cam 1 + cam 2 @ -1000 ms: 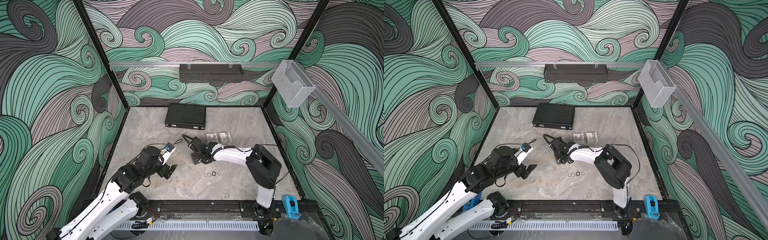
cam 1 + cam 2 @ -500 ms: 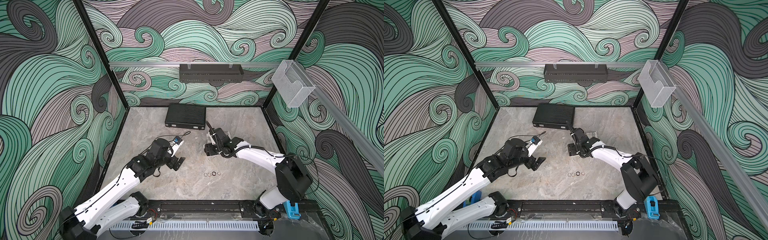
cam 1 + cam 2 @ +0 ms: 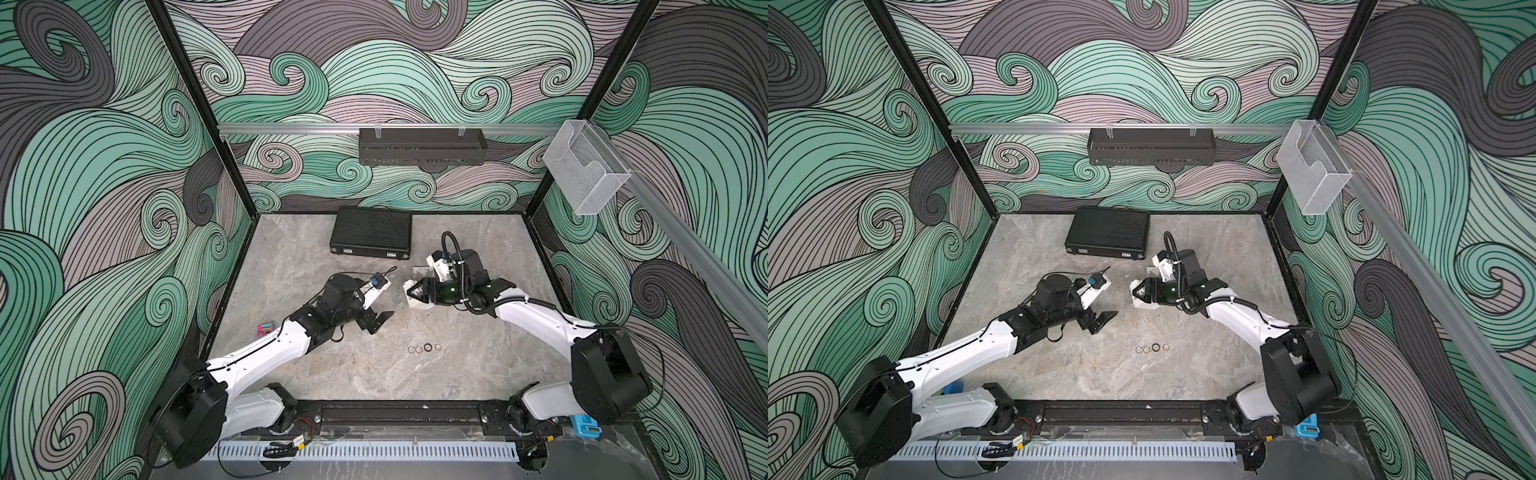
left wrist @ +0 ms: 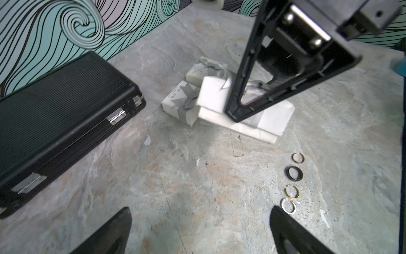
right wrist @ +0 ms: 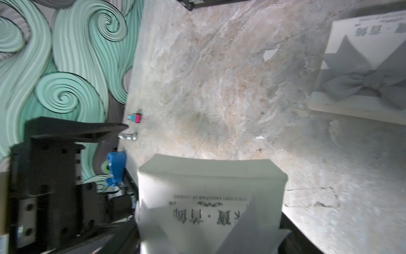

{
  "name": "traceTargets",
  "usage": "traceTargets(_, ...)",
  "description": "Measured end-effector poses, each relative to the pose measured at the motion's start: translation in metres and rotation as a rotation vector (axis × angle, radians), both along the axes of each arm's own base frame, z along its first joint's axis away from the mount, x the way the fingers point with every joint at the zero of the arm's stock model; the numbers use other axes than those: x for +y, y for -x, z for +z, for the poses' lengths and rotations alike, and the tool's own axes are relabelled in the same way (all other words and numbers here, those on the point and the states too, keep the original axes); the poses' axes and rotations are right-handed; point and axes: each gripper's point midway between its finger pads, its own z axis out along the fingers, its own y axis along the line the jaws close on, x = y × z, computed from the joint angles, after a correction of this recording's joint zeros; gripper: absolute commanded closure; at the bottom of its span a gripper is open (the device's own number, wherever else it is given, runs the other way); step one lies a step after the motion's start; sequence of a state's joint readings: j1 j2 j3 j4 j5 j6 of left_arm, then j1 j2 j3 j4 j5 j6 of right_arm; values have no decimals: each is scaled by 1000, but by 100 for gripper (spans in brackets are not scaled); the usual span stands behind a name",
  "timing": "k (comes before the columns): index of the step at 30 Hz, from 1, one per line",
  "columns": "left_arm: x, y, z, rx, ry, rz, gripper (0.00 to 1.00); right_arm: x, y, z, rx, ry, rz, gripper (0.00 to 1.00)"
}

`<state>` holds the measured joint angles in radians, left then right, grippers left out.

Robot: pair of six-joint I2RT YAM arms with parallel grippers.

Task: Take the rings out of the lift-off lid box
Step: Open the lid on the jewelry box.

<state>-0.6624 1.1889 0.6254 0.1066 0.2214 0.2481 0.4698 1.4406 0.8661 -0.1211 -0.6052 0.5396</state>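
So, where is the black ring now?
In both top views the black ring lies on the table, front of centre, in a row of four rings, between two pale ones.

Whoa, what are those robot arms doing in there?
The right gripper is holding a small white box. The left gripper is open and empty, close by. Four little rings lie in a row on the table, one of them black. Another white box with a grey bow sits nearby.

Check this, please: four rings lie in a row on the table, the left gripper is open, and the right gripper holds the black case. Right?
No: the right gripper holds a white box; the black case lies apart, as both top views show.
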Motion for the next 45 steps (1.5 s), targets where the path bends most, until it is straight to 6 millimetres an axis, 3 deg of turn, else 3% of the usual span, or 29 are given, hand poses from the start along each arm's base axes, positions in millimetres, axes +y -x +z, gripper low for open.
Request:
traceTargets(4, -12, 3, 0, -43, 24, -82, 1, 9, -1, 12, 34, -113, 29, 27)
traceTargets(11, -26, 6, 9, -122, 68, -175, 1, 22, 2, 15, 103, -214, 85, 27)
traceTargets(37, -44, -4, 1, -106, 142, -199, 2, 27, 11, 39, 76, -288, 144, 27)
traceTargets(45, -48, -8, 10, -108, 176, -190, 13, 28, 12, 37, 76, -290, 146, 27)
